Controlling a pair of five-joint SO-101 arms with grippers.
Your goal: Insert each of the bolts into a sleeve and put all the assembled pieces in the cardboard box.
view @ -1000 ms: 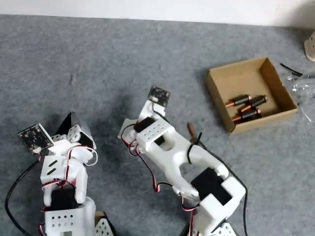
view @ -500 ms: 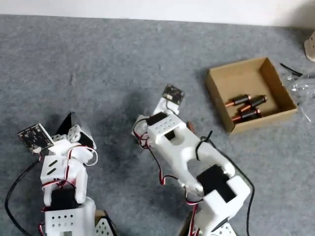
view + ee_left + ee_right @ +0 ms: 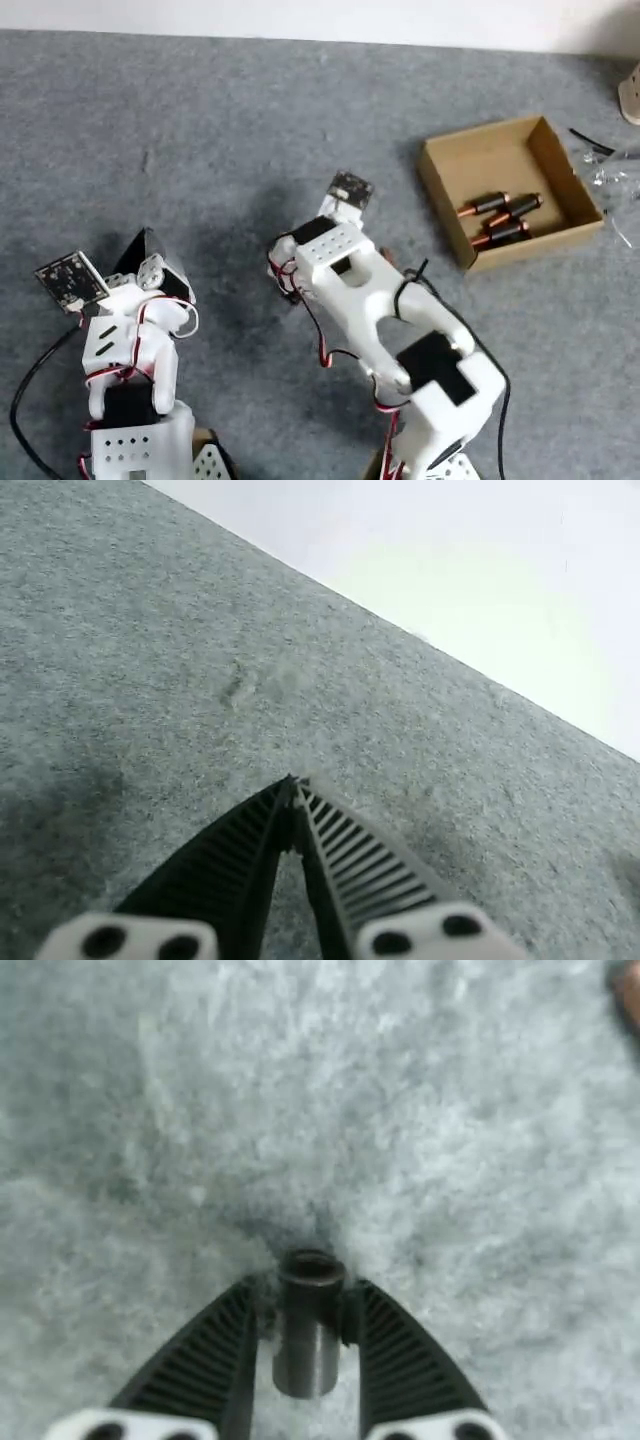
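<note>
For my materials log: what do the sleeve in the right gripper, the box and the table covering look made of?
Sleeve: probably dark metal, going by its smooth dull sheen and thin tube wall. Cardboard box: plain brown cardboard, matte, with folded walls. Table covering: grey felt or short carpet, judging by its fuzzy, mottled fibres.

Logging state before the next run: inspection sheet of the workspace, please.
Surface: grey felt table, flat.
Job's things: three assembled pieces in cardboard box; sleeve in right gripper; likely a bolt beside that arm.
Clutter: clear plastic bits right of the box.
Grippers: left gripper shut, empty; right shut on sleeve.
Cables: red-white wires on arms; black cable near left arm.
Surroundings: white strip along far edge.
</note>
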